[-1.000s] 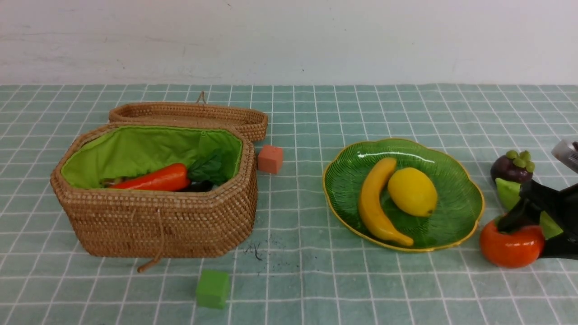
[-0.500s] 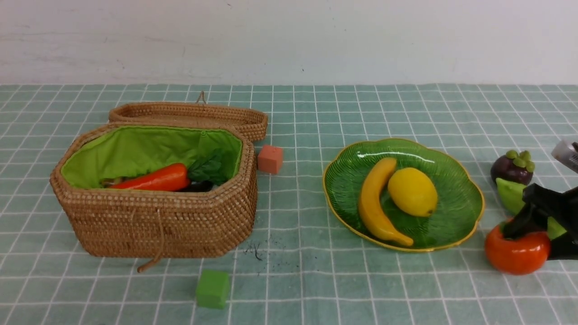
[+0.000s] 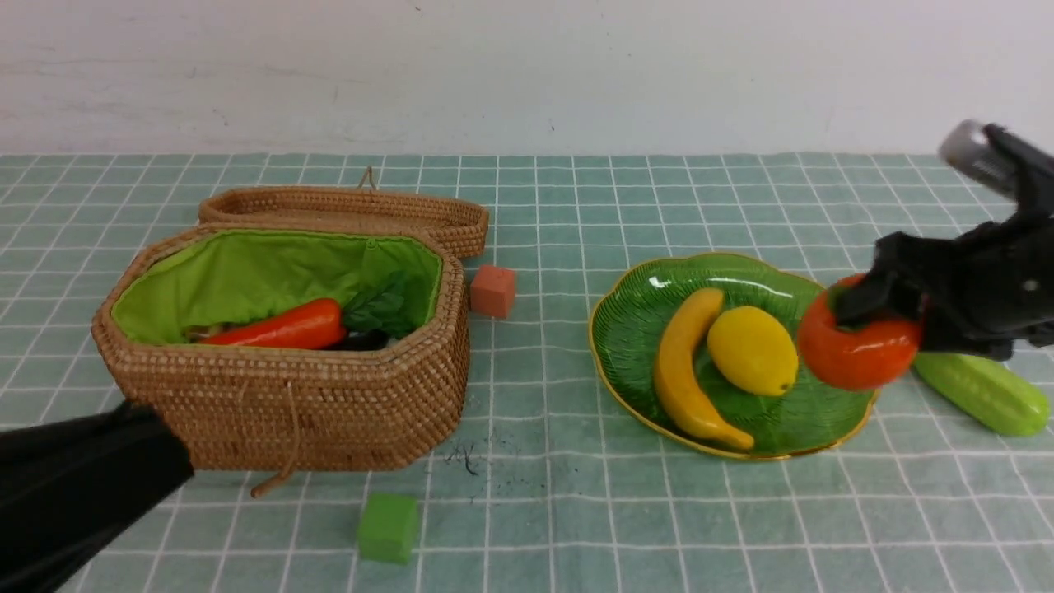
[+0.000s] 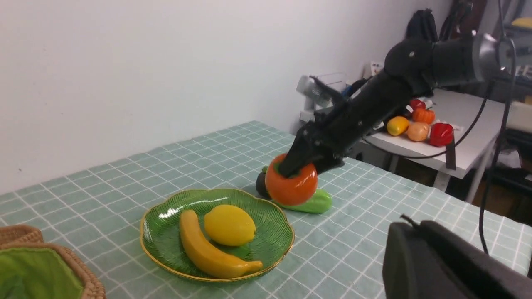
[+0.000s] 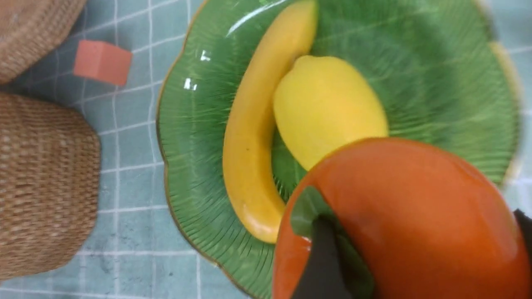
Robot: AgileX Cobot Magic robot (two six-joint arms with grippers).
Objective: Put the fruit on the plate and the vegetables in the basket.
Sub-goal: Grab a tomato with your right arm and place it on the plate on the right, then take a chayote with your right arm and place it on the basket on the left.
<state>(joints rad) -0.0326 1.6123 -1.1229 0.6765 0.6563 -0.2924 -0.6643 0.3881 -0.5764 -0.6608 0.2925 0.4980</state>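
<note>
My right gripper (image 3: 874, 317) is shut on the orange persimmon (image 3: 856, 354) and holds it in the air over the right edge of the green plate (image 3: 613, 362). From the right wrist, the persimmon (image 5: 415, 216) sits between dark fingers (image 5: 324, 265). The banana (image 3: 683, 371) and lemon (image 3: 752, 349) lie on the plate. The light green cucumber (image 3: 980, 391) lies on the cloth right of the plate. The dark mangosteen (image 4: 262, 185) peeks out behind the persimmon. The carrot (image 3: 284, 328) lies in the open basket (image 3: 288, 403). My left gripper (image 4: 409, 224) is shut and empty, near the basket's front left corner.
A salmon cube (image 3: 492, 290) sits right of the basket beside its lid (image 3: 346, 210). A green cube (image 3: 388, 527) lies in front of the basket. My left arm (image 3: 74, 486) fills the lower left corner. A side table (image 4: 465, 145) with other toy produce stands beyond the cloth.
My right gripper has lifted the persimmon off the cloth and carried it up and left to the plate's right edge, uncovering the cucumber. My left arm has come into view at lower left.
</note>
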